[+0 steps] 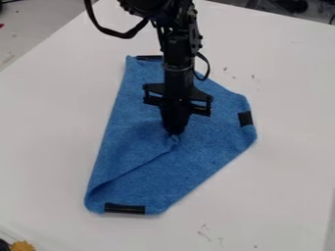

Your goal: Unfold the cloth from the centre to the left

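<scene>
The blue cloth (203, 157) lies on the white table, its left part folded over so that a flap's corner comes to the cloth's middle. Black strips mark its top edge, right edge and bottom edge. My gripper (173, 133) points down over the cloth's centre, its tip right at the flap's corner, where a small bit of cloth bunches up. The gripper hides part of the cloth's upper middle, and whether the corner is held between its fingertips cannot be told.
The white table (281, 196) surrounds the cloth, with small dark marks at the upper right and below. A yellow toothed object (22, 246) stands at the bottom left corner. Dark items lie beyond the table's far edge.
</scene>
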Tool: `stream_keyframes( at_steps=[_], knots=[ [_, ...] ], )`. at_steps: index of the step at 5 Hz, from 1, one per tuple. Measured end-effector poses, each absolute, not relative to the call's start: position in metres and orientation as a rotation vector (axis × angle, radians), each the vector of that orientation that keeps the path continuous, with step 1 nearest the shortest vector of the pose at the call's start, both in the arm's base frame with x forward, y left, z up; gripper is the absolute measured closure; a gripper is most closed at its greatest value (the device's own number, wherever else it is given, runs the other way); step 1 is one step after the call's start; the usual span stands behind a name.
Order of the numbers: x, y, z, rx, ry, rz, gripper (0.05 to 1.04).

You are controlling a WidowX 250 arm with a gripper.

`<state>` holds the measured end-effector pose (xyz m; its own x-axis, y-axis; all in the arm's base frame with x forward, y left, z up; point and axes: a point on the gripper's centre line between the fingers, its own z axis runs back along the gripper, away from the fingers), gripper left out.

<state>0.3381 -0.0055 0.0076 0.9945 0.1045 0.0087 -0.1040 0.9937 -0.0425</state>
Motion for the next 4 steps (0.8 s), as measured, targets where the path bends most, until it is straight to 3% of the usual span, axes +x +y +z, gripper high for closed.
stream_keyframes(
  at_steps=[1,2,3,4],
  knots=[
    [0.339,-0.004,0.009,-0.032,-0.023,0.116,1.002],
    [0.338,-0.001,0.041,0.041,-0.083,0.124,1.014],
    [0.323,0.018,0.065,0.102,-0.135,0.154,1.015],
    [0.302,0.048,0.065,0.135,-0.153,0.214,1.015]
  ],
)
